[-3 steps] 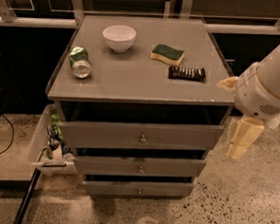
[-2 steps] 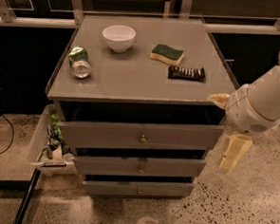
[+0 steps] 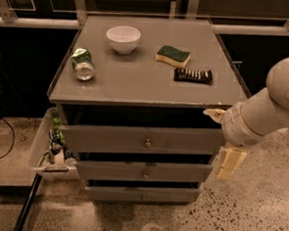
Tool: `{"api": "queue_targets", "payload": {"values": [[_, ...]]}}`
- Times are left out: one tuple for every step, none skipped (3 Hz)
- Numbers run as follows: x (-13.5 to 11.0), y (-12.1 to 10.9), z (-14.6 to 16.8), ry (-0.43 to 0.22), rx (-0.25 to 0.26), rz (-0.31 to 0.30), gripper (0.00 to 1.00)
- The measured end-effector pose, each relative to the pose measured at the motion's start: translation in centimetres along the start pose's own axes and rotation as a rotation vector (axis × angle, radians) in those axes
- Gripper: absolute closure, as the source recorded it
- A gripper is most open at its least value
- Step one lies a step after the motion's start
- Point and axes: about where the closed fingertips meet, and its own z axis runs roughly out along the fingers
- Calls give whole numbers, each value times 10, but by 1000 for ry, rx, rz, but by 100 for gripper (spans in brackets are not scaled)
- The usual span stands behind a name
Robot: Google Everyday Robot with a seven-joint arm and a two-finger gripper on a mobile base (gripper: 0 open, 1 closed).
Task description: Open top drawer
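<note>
A grey table with a flat top has three grey drawers under it. The top drawer is the widest one. It has a flat grey front with one small round metal knob in the middle. It sits right under the front edge of the table, with a dark gap above it. The two smaller grey drawers are below it.

The robot's cream gripper is at the front right corner of the table, just beside the right end of the top drawer. Its two fingers are wide apart and hold nothing. It is well apart from the knob.

On the table, a round white bowl stands near the back edge. A crushed green and silver can lies near the left edge. A yellow sponge with a green top lies to the right of the bowl. A dark snack bar lies near the right edge.
</note>
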Motion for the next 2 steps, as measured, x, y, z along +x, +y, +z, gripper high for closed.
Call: {"api": "queue_targets", "payload": {"values": [[15, -16, 27, 6, -10, 29, 0], [27, -34, 58, 14, -22, 24, 0]]}}
